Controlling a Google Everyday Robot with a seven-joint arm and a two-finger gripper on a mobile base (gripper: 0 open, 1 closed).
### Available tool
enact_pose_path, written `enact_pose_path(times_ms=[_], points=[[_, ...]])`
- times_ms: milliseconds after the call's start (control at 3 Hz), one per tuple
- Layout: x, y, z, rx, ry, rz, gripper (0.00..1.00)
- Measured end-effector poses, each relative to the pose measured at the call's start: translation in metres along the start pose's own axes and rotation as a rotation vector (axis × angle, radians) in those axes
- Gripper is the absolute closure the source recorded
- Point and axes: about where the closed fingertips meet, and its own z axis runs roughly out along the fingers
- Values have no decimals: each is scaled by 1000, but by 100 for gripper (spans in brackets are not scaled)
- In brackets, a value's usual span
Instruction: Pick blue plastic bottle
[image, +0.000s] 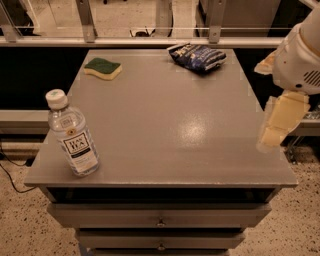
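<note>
- The blue plastic bottle (72, 135) stands upright on the grey table (165, 115); it is at the front left corner, close to the edge
- The bottle is see-through; it has a white cap on top and a white label with dark letters
- The gripper (274, 132) hangs in the air by the right side of the table, just past the edge; it is a pale cream colour and points down
- The gripper is far from the bottle, with the whole table top between them; it touches nothing and holds nothing; it is spread apart
- A green and yellow sponge (102, 68) lies flat at the back left of the table
- A dark blue snack bag (197, 56) lies at the back, a bit to the right
- Under the table top are drawers (160, 215) with small knobs
- A dark cable (10, 175) lies on the speckled floor to the left
</note>
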Motion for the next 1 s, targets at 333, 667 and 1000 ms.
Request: enact_pose_path(times_ms=[333,667,1000], points=[[-34,2,38,-36,-111,-24,0],[-83,2,64,-76,-258,-46,0],[-131,7,85,-124,-411,-46,0]])
